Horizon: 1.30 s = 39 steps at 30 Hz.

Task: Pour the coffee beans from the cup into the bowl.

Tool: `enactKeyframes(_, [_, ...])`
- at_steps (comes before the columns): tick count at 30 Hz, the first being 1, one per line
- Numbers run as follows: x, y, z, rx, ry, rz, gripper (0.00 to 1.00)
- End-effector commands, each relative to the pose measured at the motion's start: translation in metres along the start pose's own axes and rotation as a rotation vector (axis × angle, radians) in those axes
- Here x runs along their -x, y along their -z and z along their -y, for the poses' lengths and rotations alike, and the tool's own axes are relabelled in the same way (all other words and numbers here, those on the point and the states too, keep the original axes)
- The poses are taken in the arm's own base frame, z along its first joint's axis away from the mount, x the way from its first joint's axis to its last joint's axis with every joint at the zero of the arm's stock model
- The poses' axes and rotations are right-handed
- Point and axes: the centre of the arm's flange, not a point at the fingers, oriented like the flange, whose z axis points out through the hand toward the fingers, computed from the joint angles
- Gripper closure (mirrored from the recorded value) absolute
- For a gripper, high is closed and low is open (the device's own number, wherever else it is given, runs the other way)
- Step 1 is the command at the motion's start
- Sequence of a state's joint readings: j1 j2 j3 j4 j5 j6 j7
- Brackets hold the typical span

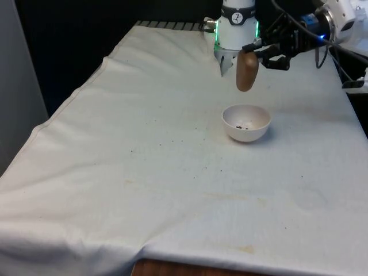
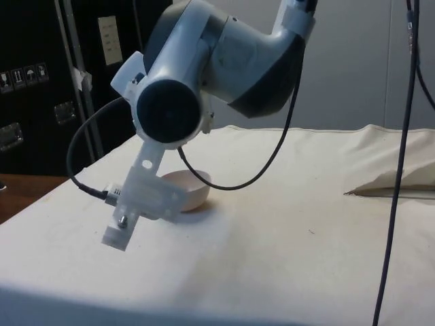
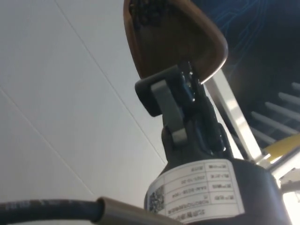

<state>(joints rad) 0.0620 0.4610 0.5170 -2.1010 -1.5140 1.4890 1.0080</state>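
Holding brown cup (image 1: 247, 71) tipped above white bowl (image 1: 246, 123), tool (image 1: 260, 53) clamped on its rim; beans (image 1: 244, 125) lying in bowl, others inside cup.

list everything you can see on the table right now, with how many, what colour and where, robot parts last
Bowl: one, white, on the cloth towards the front view's right, a few dark coffee beans inside.
Cup: one, brown, held in the air above the bowl, tipped; beans visible at its mouth in the wrist view.
Cloth: one, white, covering the table, with scattered dark specks and faint stains.
Hand: one, black, shut on the cup, above the bowl.
Arm: one, white.
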Motion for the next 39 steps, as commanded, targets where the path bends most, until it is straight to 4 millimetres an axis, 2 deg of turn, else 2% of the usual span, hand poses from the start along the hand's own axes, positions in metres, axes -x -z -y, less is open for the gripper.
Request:
enactKeyframes(1, [0.0, 0.0, 0.002, -0.003, 0.0, -0.021, 0.96])
enactKeyframes(9, [0.001, 0.001, 0.008, 0.019, 0.007, -0.052, 0.96])
enactKeyframes(23, [0.016, 0.008, 0.02, 0.046, 0.038, -0.134, 0.96])
enactKeyframes(39, [0.022, 0.004, 0.037, 0.088, 0.092, -0.156, 0.96])
